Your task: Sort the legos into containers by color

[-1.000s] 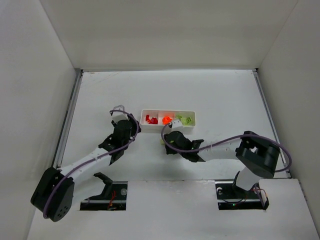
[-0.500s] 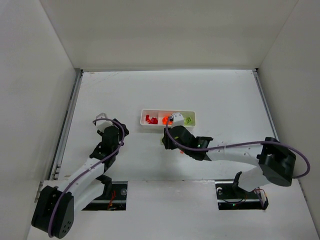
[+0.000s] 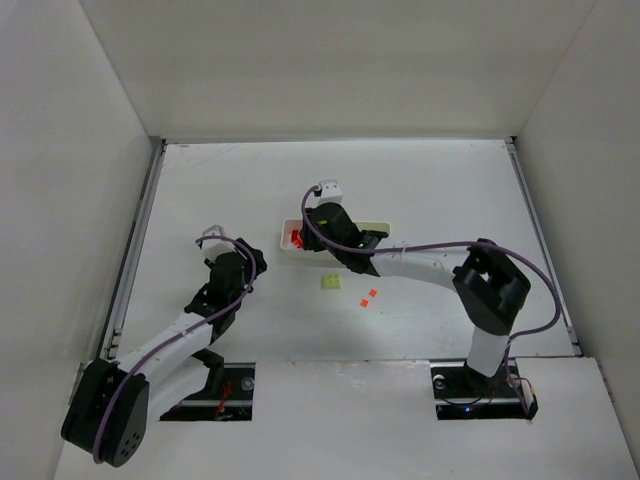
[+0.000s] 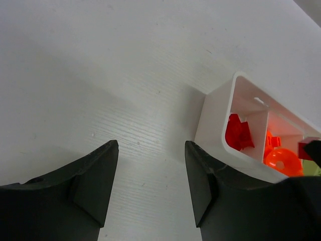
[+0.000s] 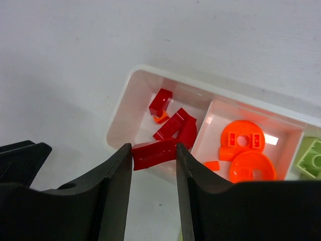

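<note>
Red lego (image 5: pixel 155 151) is pinched in the right pincer (image 5: pixel 152 148), arm stretched over the tray (image 5: pixel 117 124); left pincer (image 4: pixel 150 150) gapes.

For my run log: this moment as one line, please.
right gripper: shut on red lego at tray | left gripper: open | table: yellow-green lego, two orange legos

Background stuff here is pretty plain: a white table (image 3: pixel 440 190) boxed in by a white back wall (image 3: pixel 330 70), a left wall (image 3: pixel 70 200) and a right wall (image 3: pixel 590 180). There's a thin metal left rail (image 3: pixel 135 240) along one table edge and a right rail (image 3: pixel 540 245) along the other. Up close the tabletop has a faint streaky grain. At the near edge sits a white panel (image 3: pixel 340 420) with a left cutout (image 3: pixel 208 392) and a right cutout (image 3: pixel 483 390), both rectangular.
</note>
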Robot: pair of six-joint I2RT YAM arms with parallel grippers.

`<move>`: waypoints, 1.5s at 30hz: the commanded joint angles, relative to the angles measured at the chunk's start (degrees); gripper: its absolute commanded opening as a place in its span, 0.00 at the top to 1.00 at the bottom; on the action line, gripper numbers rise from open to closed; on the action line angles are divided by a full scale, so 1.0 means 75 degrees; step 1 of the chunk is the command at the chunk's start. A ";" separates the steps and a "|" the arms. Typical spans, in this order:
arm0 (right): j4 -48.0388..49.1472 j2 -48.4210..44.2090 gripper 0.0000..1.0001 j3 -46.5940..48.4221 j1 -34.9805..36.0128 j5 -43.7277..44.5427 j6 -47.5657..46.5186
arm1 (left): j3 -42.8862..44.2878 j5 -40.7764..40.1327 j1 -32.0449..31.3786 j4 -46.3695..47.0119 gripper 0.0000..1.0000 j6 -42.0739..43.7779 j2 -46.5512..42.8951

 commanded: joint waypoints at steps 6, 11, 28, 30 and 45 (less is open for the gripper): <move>0.0171 0.0402 0.56 0.0713 0.0003 -0.0458 0.0039 | 0.0117 -0.0023 -0.0454 0.0424 0.49 0.0100 -0.0163; 0.0358 -0.0217 0.47 0.0152 -0.0102 -0.0412 0.0203 | 0.0140 -0.0128 -0.0665 0.0424 0.51 0.0276 -0.0280; 0.1167 -0.4097 0.45 -0.4056 -0.0700 -0.0072 0.0367 | 0.0689 -0.0561 -0.4554 0.0985 0.39 0.0827 0.1286; 0.1237 -0.4261 0.35 -0.4232 -0.0735 -0.0060 0.0390 | 0.1134 -0.0818 -0.4860 0.0975 0.38 0.0839 0.2001; 0.1812 -0.4871 0.27 -0.5006 -0.1450 -0.0763 0.0929 | 0.2296 -0.1464 -0.4744 0.1057 0.33 0.0933 0.4476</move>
